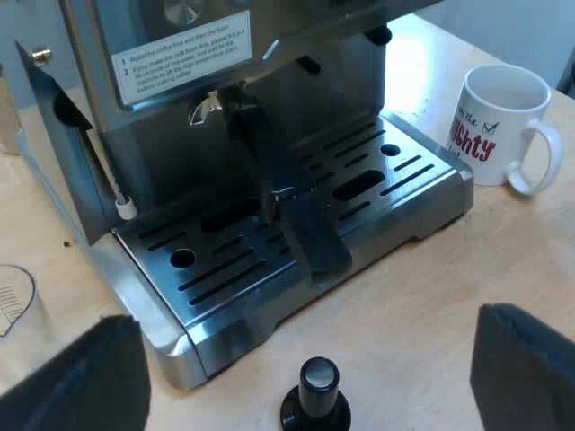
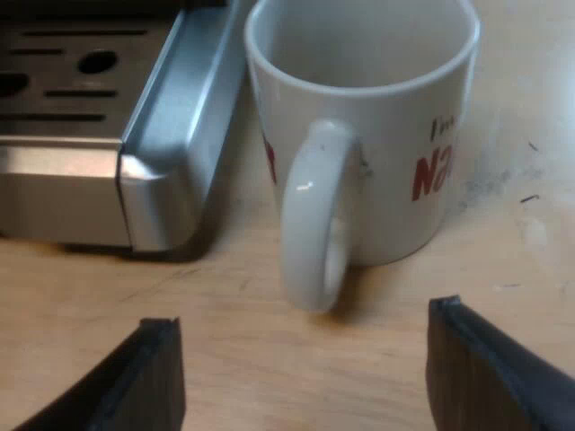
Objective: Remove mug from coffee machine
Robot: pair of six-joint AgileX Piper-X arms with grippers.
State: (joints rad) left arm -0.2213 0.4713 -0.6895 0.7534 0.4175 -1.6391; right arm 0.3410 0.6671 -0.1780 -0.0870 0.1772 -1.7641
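The left gripper (image 1: 310, 316) has two broad fingers (image 1: 85, 382) of matte black with a faint bluish-grey cast, thick slabs whose upper corners are rounded and whose surfaces look smooth and plain. The right gripper (image 2: 303, 314) carries two fingers (image 2: 490, 377) of the same dull black, flat-faced and wedge-like, each with a squared tip, a crisp inner corner and an outer edge that slopes away.

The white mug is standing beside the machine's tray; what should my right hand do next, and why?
Probably draw the right hand straight back. The white ceramic mug with red lettering stands upright on the wooden table, off the steel drip tray, and the hand is open, touching nothing.
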